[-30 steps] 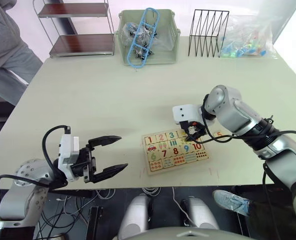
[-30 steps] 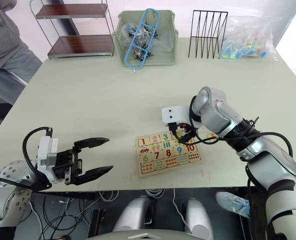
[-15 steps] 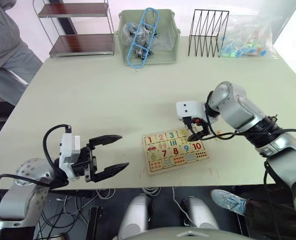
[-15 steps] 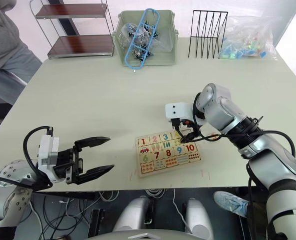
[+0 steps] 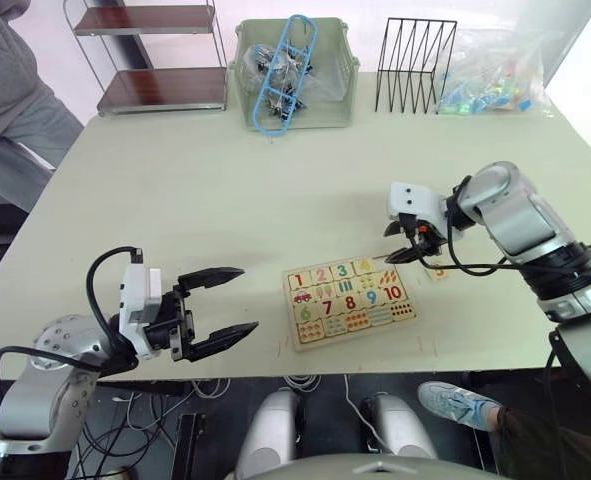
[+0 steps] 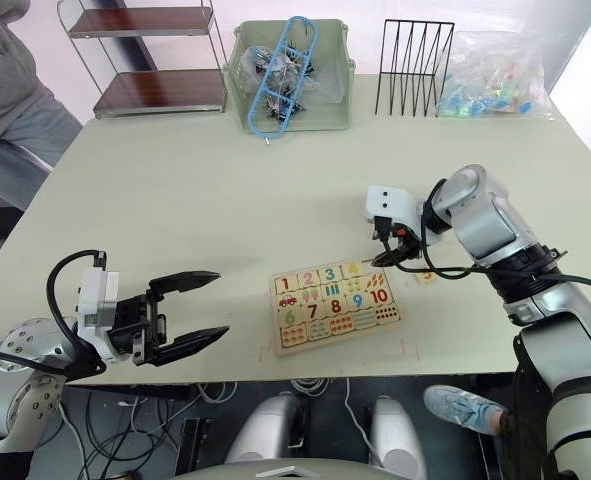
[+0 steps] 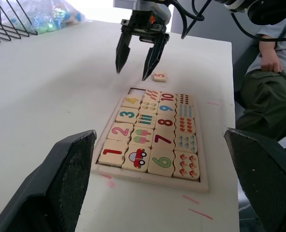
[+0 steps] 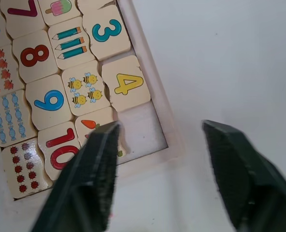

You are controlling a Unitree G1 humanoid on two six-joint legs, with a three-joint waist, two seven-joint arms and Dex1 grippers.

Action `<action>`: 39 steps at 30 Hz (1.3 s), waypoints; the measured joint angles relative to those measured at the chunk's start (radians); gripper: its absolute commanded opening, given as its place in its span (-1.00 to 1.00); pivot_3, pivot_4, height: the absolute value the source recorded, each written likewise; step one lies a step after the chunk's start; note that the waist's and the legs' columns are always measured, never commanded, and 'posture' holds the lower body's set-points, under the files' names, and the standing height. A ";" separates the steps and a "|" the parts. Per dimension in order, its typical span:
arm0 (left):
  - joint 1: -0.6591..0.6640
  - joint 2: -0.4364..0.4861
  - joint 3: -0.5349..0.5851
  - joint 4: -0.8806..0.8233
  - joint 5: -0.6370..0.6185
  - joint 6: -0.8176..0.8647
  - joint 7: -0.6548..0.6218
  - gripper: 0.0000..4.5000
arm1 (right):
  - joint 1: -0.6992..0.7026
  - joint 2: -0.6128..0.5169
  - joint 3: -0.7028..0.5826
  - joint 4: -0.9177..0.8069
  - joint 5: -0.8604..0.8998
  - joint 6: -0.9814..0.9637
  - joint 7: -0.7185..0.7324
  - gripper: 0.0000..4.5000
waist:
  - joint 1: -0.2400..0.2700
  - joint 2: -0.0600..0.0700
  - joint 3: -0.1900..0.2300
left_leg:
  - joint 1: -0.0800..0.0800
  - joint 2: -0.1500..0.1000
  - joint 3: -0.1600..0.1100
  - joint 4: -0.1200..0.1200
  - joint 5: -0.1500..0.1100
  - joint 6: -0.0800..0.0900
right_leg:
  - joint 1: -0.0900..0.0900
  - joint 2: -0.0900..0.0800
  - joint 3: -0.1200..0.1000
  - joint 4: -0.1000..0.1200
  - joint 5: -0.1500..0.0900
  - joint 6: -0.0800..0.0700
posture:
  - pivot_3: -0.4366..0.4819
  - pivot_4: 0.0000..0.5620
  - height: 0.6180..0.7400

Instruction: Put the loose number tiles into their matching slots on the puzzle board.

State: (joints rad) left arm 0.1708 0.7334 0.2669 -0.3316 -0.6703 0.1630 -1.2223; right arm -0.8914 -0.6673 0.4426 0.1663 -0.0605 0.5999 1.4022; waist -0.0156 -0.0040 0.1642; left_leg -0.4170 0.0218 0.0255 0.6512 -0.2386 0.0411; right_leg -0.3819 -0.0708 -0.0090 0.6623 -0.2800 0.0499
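Observation:
The wooden puzzle board (image 5: 297, 341) lies near the table's front edge. Number tiles 1 to 4 fill its top row, the yellow 4 (image 8: 126, 82) last, beside an empty slot (image 8: 142, 129) at the row's right end. A loose tile with an orange 5 (image 5: 438, 270) lies on the table just right of the board. My right gripper (image 5: 405, 248) hovers above the board's far right corner, close to the 5 tile (image 7: 159, 76), fingers apart with nothing between them. At the front left my left gripper (image 5: 247, 300) stands wide open and empty, well away from the board.
Along the table's far edge stand a green bin (image 5: 295, 75) holding a blue frame, a black wire rack (image 5: 415, 65), a bag of coloured pieces (image 5: 490, 75) and a small shelf (image 5: 155, 55). A person in grey (image 5: 10, 90) stands at the far left; another person (image 7: 271, 72) sits beyond the right side.
My right gripper has drawn back from the board's top row and moved right, toward the loose 5 tile. The left arm has stayed still.

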 measured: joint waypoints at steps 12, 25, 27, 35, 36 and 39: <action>-0.004 0.006 0.001 0.000 0.000 0.005 -0.005 1.00 | 0.085 0.052 -0.055 -0.027 0.093 -0.088 -0.061 -0.98 | 0.001 0.000 0.000 | 0.000 0.000 0.000 0.000 0.000 0.000 | 0.000 0.000 0.000 0.000 0.000 0.000 | -0.05 -0.47 1.00; 0.007 0.005 0.002 0.000 0.000 0.004 -0.005 1.00 | 0.172 0.116 -0.104 0.078 0.160 -0.256 -0.103 -0.98 | 0.001 0.000 0.000 | 0.000 0.000 0.000 0.000 0.000 0.000 | 0.000 0.001 -0.001 0.000 0.000 0.000 | -0.05 -0.47 1.00; 0.007 0.005 0.002 0.000 0.000 0.004 -0.005 1.00 | 0.180 0.116 -0.104 0.087 0.154 -0.272 -0.105 -0.98 | 0.002 0.000 0.000 | 0.000 0.000 0.000 0.000 0.000 0.000 | 0.000 0.001 -0.002 0.000 0.000 0.000 | -0.05 -0.47 1.00; 0.007 0.005 0.002 0.000 0.000 0.002 -0.005 1.00 | 0.197 0.116 -0.097 0.108 0.127 -0.308 -0.122 -0.98 | 0.002 0.000 0.000 | 0.001 0.000 0.001 0.001 0.000 0.000 | 0.001 0.003 -0.003 0.001 0.000 0.001 | -0.05 -0.47 1.00; 0.007 0.005 0.002 0.000 0.000 0.002 -0.005 1.00 | 0.197 0.116 -0.097 0.108 0.125 -0.311 -0.123 -0.98 | 0.002 0.000 0.000 | 0.001 0.000 0.001 0.001 0.000 0.000 | 0.001 0.003 -0.003 0.001 0.000 0.001 | -0.05 -0.47 1.00; 0.007 0.005 0.002 0.000 0.001 0.002 -0.005 1.00 | 0.199 0.123 -0.099 0.108 0.126 -0.316 -0.129 -0.98 | 0.002 0.000 0.000 | 0.001 0.000 0.001 0.001 0.000 0.000 | 0.001 0.007 -0.003 0.001 0.000 0.001 | -0.05 -0.47 1.00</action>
State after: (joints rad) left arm 0.1782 0.7387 0.2685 -0.3317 -0.6697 0.1649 -1.2271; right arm -0.6923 -0.5440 0.3434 0.2745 0.0654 0.2843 1.2736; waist -0.0138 -0.0041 0.1642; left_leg -0.4157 0.0219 0.0261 0.6526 -0.2385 0.0413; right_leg -0.3807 -0.0643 -0.0115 0.6635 -0.2797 0.0505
